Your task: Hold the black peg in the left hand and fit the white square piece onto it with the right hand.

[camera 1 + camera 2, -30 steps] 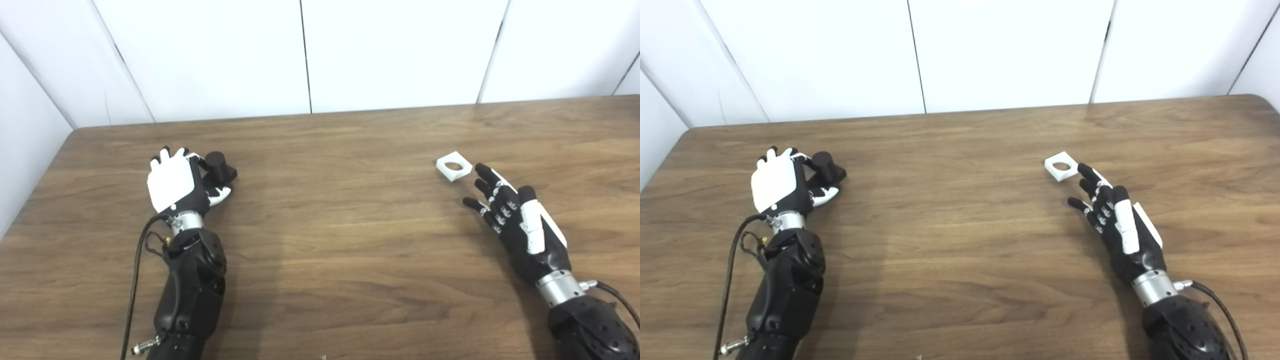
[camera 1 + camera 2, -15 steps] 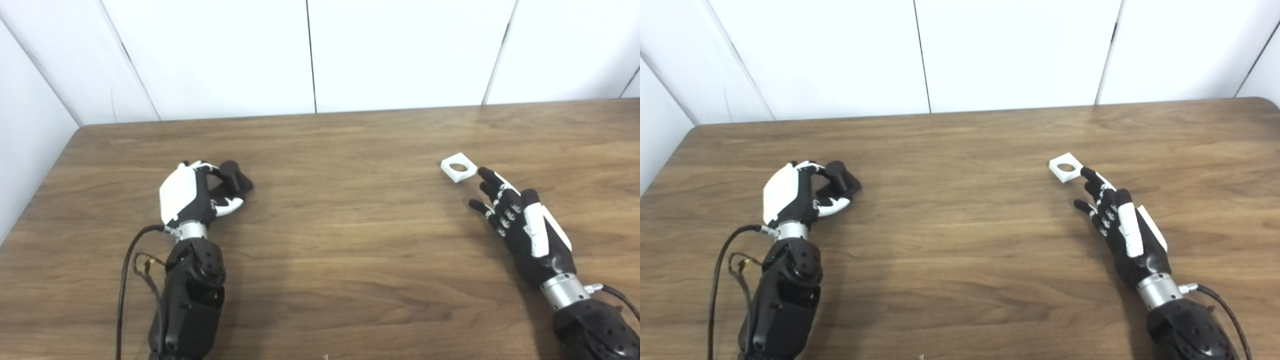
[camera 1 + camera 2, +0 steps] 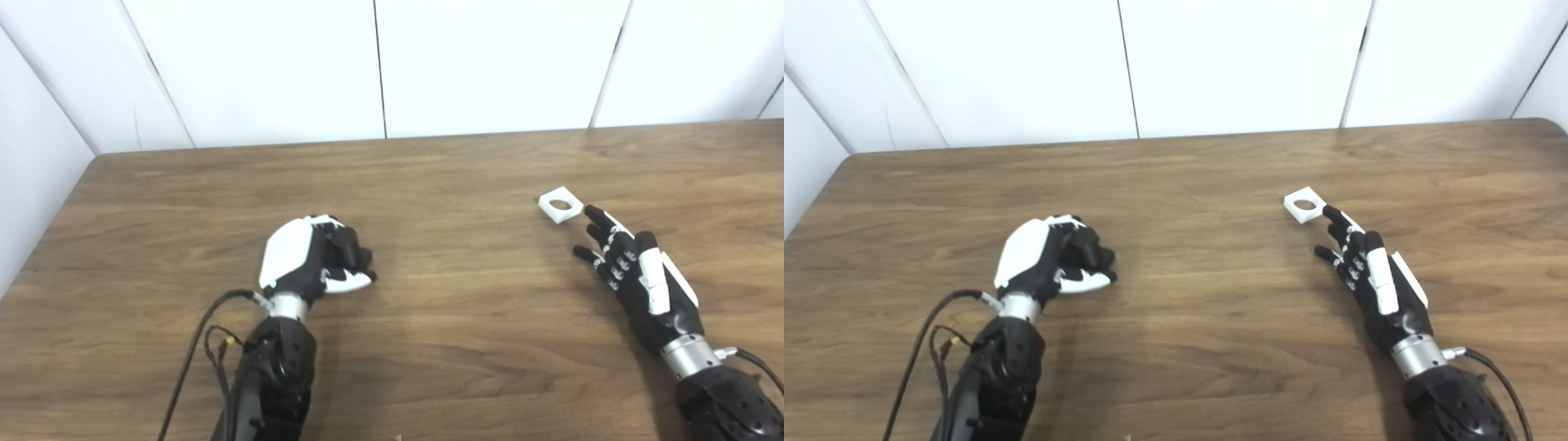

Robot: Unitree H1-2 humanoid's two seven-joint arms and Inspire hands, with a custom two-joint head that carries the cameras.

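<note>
While two arms come in from the near edge of the wooden table (image 3: 465, 343), only two loose things are on show: one black peg (image 3: 350, 252) and one white square piece (image 3: 560, 205). The left hand (image 3: 309, 257) sits left of the table's middle, back of the hand up and turned a little toward the centre, with its fingers (image 3: 334, 225) curled tightly around the black peg and its black-tipped thumb (image 3: 349, 283) tucked beneath; the peg shows just as a dark shape inside that grasp, so its tilt cannot be told. The right hand (image 3: 637, 275) lies well apart on the right side, holding nothing, its fingers (image 3: 597, 217) stretched out and spread toward the far left. The white square piece lies flat on the wood with its single round hole facing up, just beyond the longest fingertip; the two do not touch.
</note>
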